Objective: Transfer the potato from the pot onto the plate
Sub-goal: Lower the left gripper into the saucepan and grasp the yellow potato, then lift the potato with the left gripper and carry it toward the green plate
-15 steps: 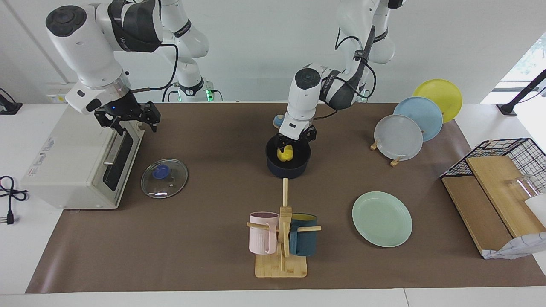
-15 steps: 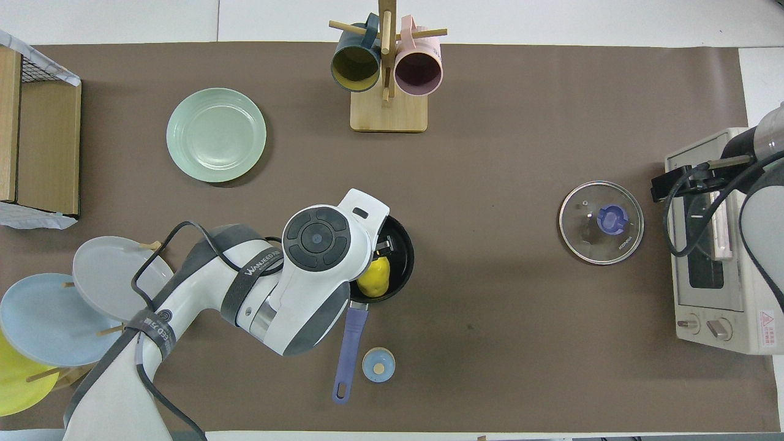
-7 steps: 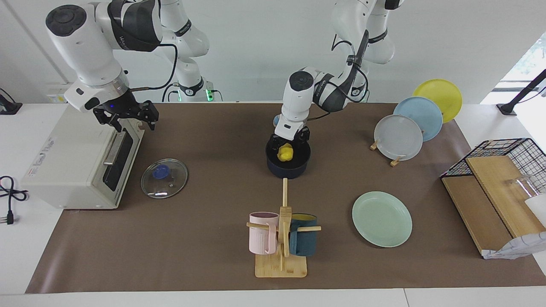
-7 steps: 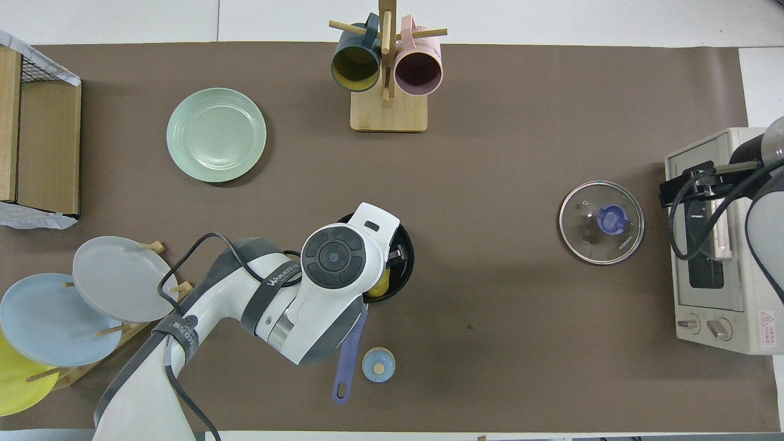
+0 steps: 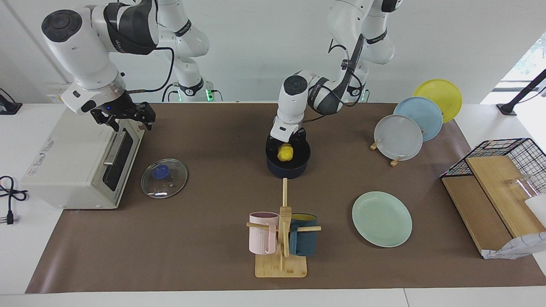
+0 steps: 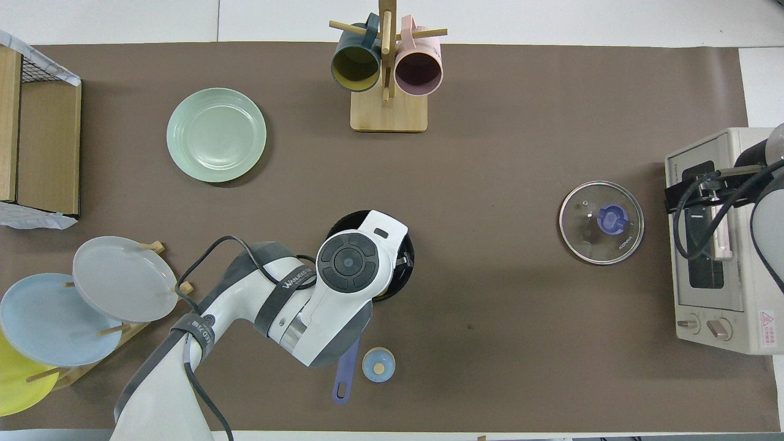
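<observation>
The potato (image 5: 285,152) is a yellow lump inside the dark navy pot (image 5: 288,167) at the table's middle. The pot's blue handle (image 6: 346,372) points toward the robots. My left gripper (image 5: 285,143) is down in the pot's mouth, right at the potato. In the overhead view the left hand covers the potato and most of the pot (image 6: 405,274). The mint-green plate (image 5: 381,218) lies bare, farther from the robots than the pot and toward the left arm's end; it also shows in the overhead view (image 6: 216,135). My right gripper (image 5: 123,117) waits open over the toaster oven.
A toaster oven (image 5: 72,162) and a glass lid (image 5: 164,178) are at the right arm's end. A mug tree (image 5: 281,238) stands beside the plate. A rack holds grey, blue and yellow plates (image 5: 399,136). A wire basket with boards (image 5: 495,179) and a small blue knob (image 6: 378,364) are also here.
The left hand has sunk lower over the pot and shifted toward the right arm's end, now covering the potato from above. The right gripper drifted slightly over the oven.
</observation>
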Motion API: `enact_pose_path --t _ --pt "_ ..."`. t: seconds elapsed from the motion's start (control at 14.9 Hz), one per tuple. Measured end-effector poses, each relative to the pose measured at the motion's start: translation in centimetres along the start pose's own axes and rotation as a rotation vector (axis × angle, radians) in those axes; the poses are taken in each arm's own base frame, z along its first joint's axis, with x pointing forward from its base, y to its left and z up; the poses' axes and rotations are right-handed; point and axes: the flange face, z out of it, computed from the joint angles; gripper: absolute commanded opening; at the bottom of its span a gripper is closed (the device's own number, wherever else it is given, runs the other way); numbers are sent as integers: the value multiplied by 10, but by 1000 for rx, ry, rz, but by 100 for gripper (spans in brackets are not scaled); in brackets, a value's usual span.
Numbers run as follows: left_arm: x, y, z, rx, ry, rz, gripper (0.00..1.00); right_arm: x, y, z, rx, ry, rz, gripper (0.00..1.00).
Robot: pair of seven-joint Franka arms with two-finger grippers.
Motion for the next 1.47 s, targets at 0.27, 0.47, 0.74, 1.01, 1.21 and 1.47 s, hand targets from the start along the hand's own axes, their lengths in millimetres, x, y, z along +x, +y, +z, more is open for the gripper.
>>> enact_pose_path --t 0.27,0.47,0.74,1.01,1.21,1.47 --pt "-1 1 1 -9 7 -5 31 0 0 -2 -1 20 1 100" --pt "0 0 1 -10 8 -7 0 1 1 -2 -2 23 2 100" --pt "2 -1 0 -11 10 -12 0 0 7 -1 4 22 15 100" --pt "26 -3 -44 -1 2 -47 0 0 7 -1 12 22 17 100" --pt "71 -25 -131 -6 -28 -89 0 0 9 -1 13 23 22 100" --pt "158 -115 -202 -15 -53 -36 0 -1 11 -2 13 26 24 100"
